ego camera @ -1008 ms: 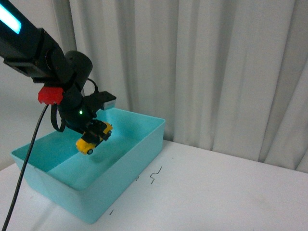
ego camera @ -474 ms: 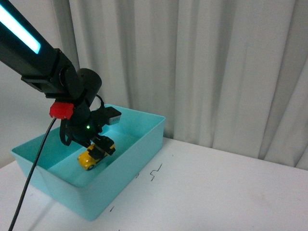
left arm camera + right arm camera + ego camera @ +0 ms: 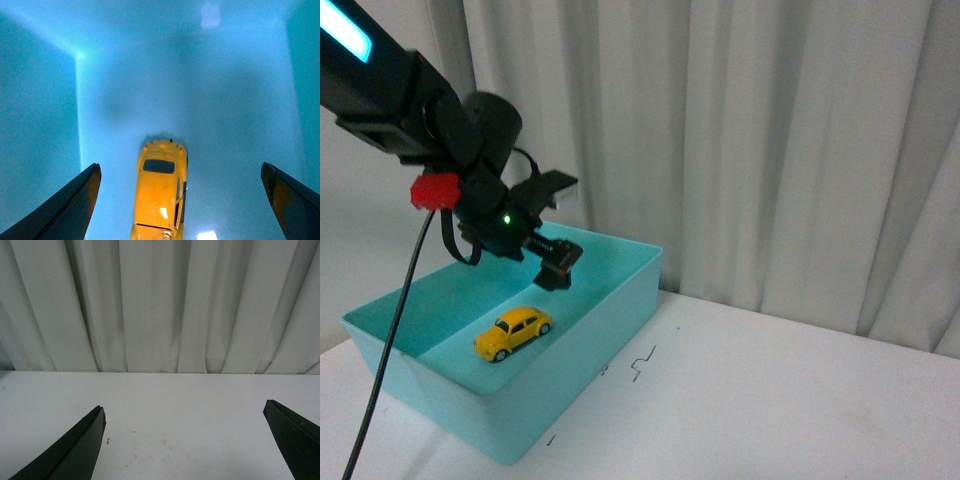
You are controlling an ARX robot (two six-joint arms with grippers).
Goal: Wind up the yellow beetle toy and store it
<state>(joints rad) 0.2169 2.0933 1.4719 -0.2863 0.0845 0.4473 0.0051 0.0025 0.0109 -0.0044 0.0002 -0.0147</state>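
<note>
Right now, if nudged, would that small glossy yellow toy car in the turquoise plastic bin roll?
Probably: the glossy yellow toy car sits on its wheels in the smooth turquoise bin. Its rounded shell likely grips poorly.

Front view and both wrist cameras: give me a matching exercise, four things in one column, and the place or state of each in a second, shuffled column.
Column one:
1. yellow beetle toy
2. left gripper
3. right gripper
4. teal bin

Column two:
A. open, over the bare white table, facing the curtain
B. standing on the table, holding the toy
C. on its wheels on the bin floor, ungripped
D. open, above the bin

Pairs: 1-C, 2-D, 3-A, 4-B
</note>
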